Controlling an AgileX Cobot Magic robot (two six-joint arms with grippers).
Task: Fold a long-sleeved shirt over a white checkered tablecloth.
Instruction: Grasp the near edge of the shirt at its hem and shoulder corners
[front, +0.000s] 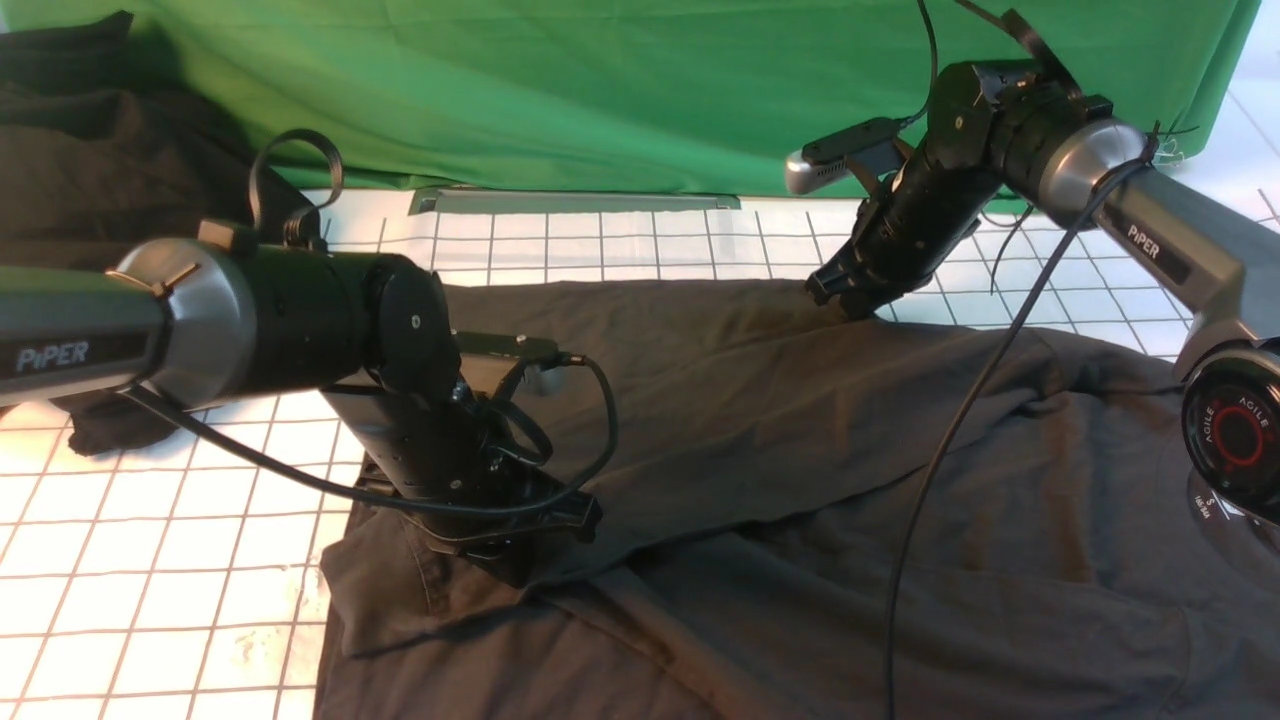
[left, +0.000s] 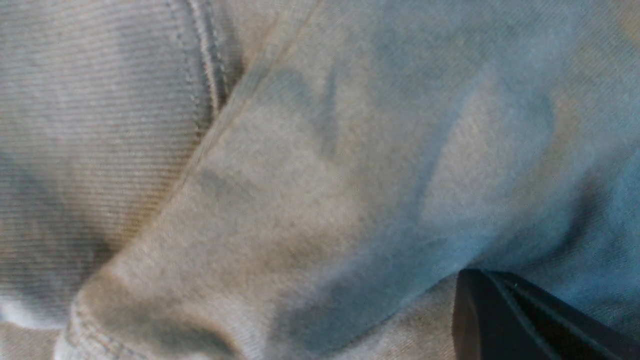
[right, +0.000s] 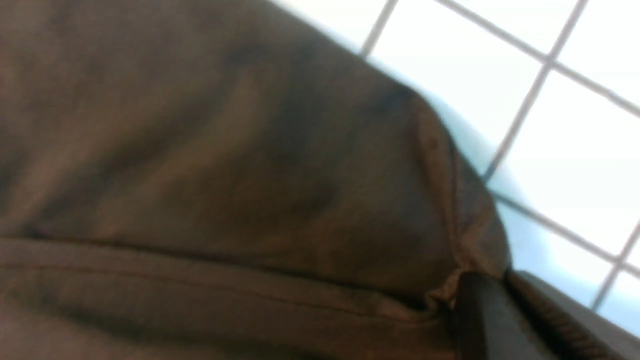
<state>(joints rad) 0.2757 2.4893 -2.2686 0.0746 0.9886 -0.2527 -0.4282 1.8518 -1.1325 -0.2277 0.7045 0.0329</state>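
Observation:
The long-sleeved shirt (front: 800, 480) lies dark and rumpled across the white checkered tablecloth (front: 150, 560), with a layer folded over its middle. My left gripper (front: 510, 570) is down on the shirt's left edge, shut on a fold of the cloth. In the left wrist view the shirt (left: 300, 175) fills the picture and the left gripper (left: 482, 276) pinches it. My right gripper (front: 845, 300) is at the shirt's far edge. In the right wrist view it (right: 505, 276) is shut on a puckered corner of the shirt (right: 225, 150), beside the tablecloth (right: 575, 150). No print shows.
A green cloth backdrop (front: 600, 90) hangs behind. A blacker heap of cloth (front: 90, 130) lies at the back left. A grey metal strip (front: 575, 200) runs along the table's far edge. The right arm's joint (front: 1235, 430) and its cable (front: 950, 450) hang over the shirt's right part.

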